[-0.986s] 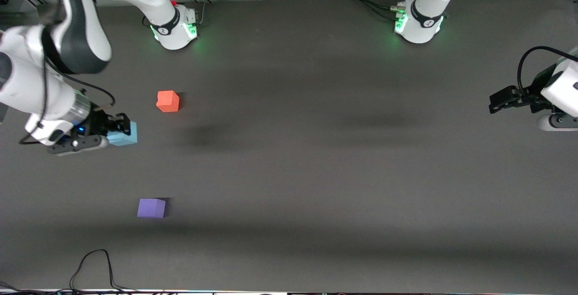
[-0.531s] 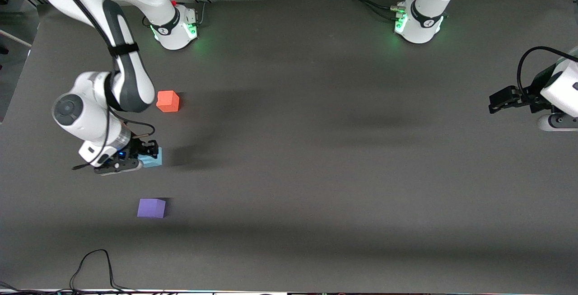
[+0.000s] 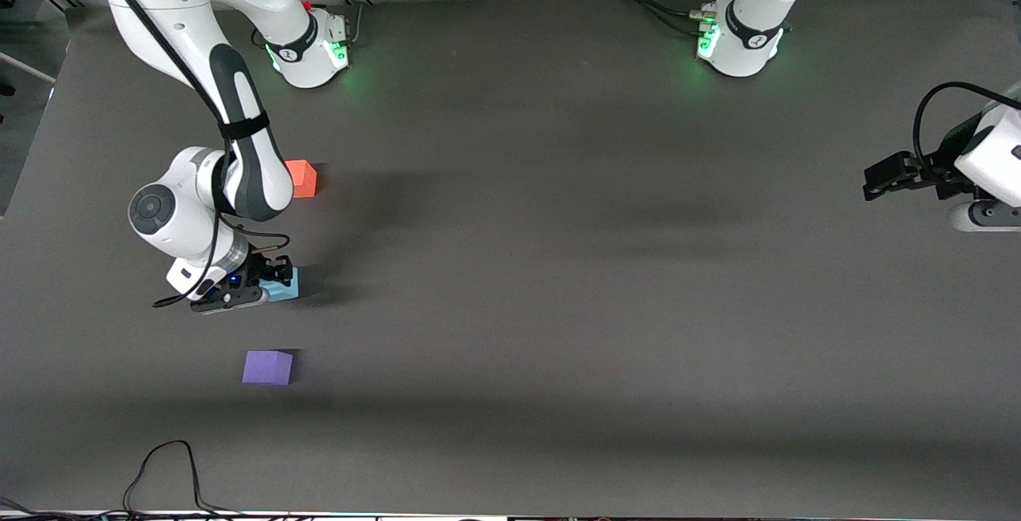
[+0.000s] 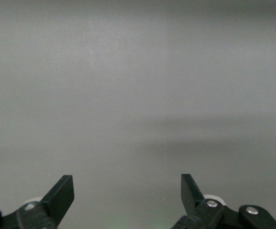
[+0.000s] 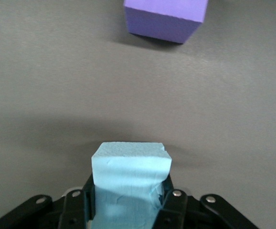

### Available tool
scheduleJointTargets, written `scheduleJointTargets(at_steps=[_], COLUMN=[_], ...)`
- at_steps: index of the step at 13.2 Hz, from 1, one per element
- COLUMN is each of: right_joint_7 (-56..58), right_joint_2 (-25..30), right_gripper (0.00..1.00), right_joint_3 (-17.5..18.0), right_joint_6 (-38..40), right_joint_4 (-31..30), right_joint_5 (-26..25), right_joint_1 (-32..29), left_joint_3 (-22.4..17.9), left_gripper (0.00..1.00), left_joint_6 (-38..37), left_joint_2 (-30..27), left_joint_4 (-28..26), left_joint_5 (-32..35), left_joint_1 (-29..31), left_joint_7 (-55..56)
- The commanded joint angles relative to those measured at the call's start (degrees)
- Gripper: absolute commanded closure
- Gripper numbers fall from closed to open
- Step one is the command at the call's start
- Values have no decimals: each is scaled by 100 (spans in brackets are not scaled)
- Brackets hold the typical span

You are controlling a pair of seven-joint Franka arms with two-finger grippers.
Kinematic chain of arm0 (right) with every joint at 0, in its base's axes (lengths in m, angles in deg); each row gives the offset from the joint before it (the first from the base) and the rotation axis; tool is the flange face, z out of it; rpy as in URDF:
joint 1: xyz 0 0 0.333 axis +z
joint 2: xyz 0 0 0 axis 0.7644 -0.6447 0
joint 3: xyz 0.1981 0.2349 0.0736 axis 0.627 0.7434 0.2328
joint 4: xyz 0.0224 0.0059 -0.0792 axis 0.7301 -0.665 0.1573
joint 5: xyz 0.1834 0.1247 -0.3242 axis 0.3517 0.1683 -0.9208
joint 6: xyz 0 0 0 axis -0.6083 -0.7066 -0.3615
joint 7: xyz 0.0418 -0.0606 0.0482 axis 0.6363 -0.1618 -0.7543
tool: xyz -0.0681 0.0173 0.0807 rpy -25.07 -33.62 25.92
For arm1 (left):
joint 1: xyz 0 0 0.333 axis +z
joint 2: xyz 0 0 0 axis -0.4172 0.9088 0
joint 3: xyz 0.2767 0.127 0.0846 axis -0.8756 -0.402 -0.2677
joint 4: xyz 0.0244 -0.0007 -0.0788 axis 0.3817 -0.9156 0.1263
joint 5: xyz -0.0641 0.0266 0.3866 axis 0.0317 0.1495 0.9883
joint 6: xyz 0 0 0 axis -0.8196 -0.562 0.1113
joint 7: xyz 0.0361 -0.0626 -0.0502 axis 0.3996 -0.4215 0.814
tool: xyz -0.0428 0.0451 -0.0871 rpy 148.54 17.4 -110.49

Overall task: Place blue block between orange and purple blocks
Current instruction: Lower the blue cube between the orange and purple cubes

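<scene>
Since the blue block (image 3: 285, 285) looks like cut foam, I'd judge it very light and a bit squashy; the right wrist view shows a rough, torn-looking edge on its top face and slightly uneven sides, so it likely compresses under the pads rather than slipping. Matte surface, so grip friction should be fine. Not fragile, but a hard squeeze could dent it or tilt it on release.

Right gripper (image 3: 267, 286), lower left of the front frame, is clamped shut on the blue block, pads on 2 opposite side faces, low on the cube. That's the sensible hold: flat parallel faces, centred. Block sits low over the table (image 3: 558, 266), or on it; I can't tell whether it touches, though its shadow lies tight against it.

Position: blue block is in the left part of the front frame, below the orange block (image 3: 302, 179) and above the purple block (image 3: 267, 367), roughly in line with both, apart from each. Orange is partly covered by the right arm's elbow. In the right wrist view purple sits at the top centre, blue at the bottom centre.

All 3 are small matte cubes of similar size, sharp-ish edges. Table is dark grey, flat, faintly textured.

Left gripper (image 3: 877, 180), right edge of the front frame, is spread wide with nothing in it; that arm waits.
</scene>
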Motion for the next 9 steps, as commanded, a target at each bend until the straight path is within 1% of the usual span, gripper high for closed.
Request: scheduleJointTargets(at_steps=[1, 2, 3, 6, 9], right_joint_7=[222, 222, 205, 178, 152], right_joint_2=[45, 37, 54, 220, 633], right_gripper=[47, 21, 0, 0, 0], right_joint_3=[-5, -5, -5, -5, -14], right_joint_6=[-356, -347, -330, -85, 407], right_joint_4=[-240, -240, -240, -205, -83], right_joint_5=[189, 189, 189, 189, 180], right_joint_1=[39, 39, 39, 74, 91], left_joint_3=[-42, -42, -42, -42, -42], left_gripper=[0, 0, 0, 0, 0], left_joint_6=[79, 79, 79, 79, 88], left_joint_2=[-81, -81, -81, -81, -81], left_joint_4=[-68, -68, -68, -76, -68], left_joint_5=[17, 17, 17, 17, 26], left_joint_1=[-60, -60, -60, -60, -69], left_joint_7=[16, 16, 25, 16, 16])
